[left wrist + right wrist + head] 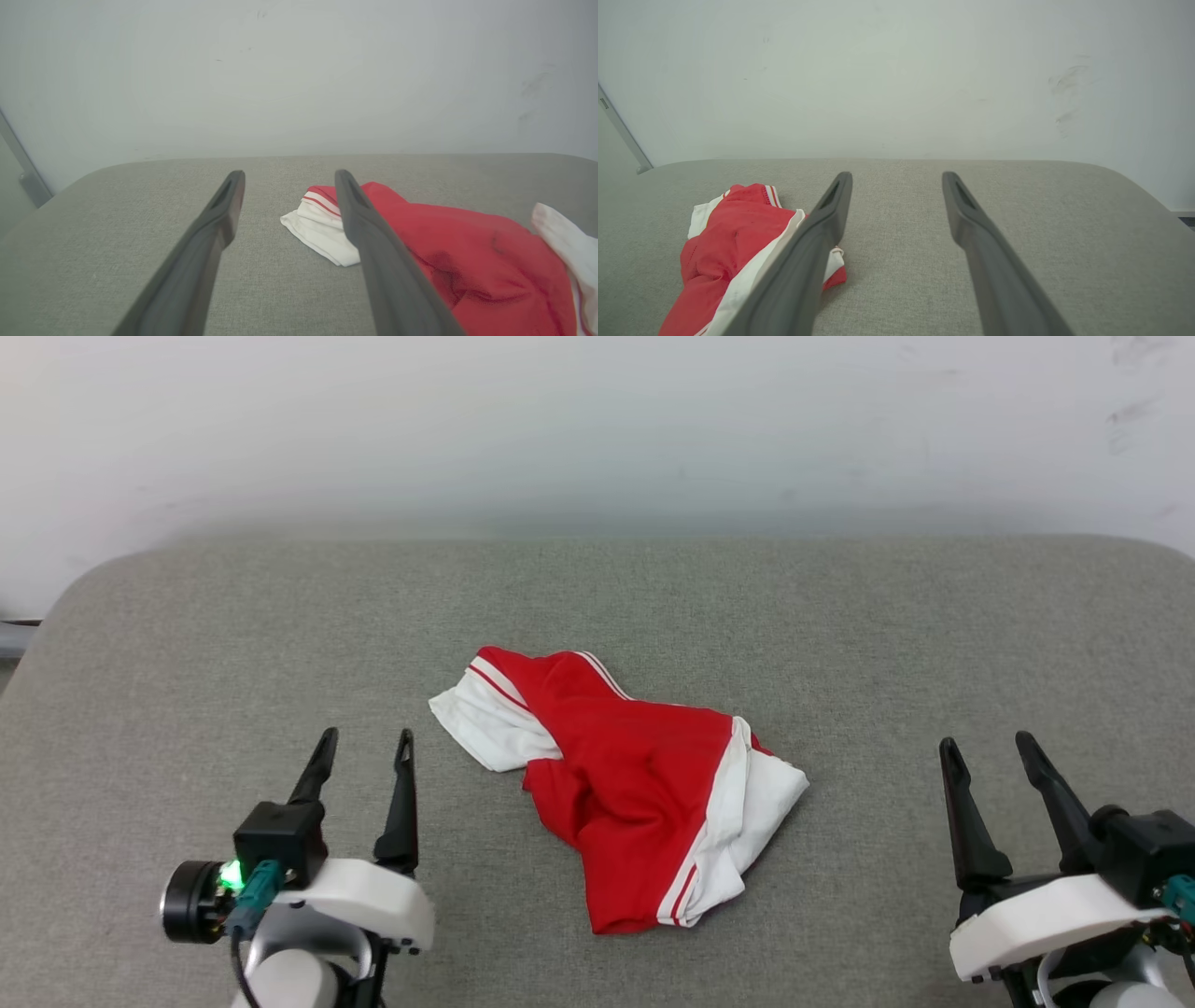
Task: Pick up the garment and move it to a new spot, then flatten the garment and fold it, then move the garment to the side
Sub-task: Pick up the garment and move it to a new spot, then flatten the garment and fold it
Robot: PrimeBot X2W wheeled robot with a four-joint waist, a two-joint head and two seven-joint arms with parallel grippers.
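1. Here's the garment (635,784), a crumpled heap: red body bunched and creased, a white sleeve (485,728) spilling off the far-left end, and more white cloth with red-and-white striped trim at the near-right end.
2. It lies mid-tabletop (187,663) on the grey surface, between the two tools and touching neither, and it's closer to the left one.
3. Left tool (367,735) is released, fingers spread with nothing between them. Right tool (985,741) is the same, parted and empty, well off to the garment's right.
4. The head view takes in the whole heap and both tools at once.
5. The left wrist view brings the white sleeve's striped edge up close and picks out dark creases in the red.
6. The right wrist view catches grey scuff marks (1066,93) on the pale wall (896,70).
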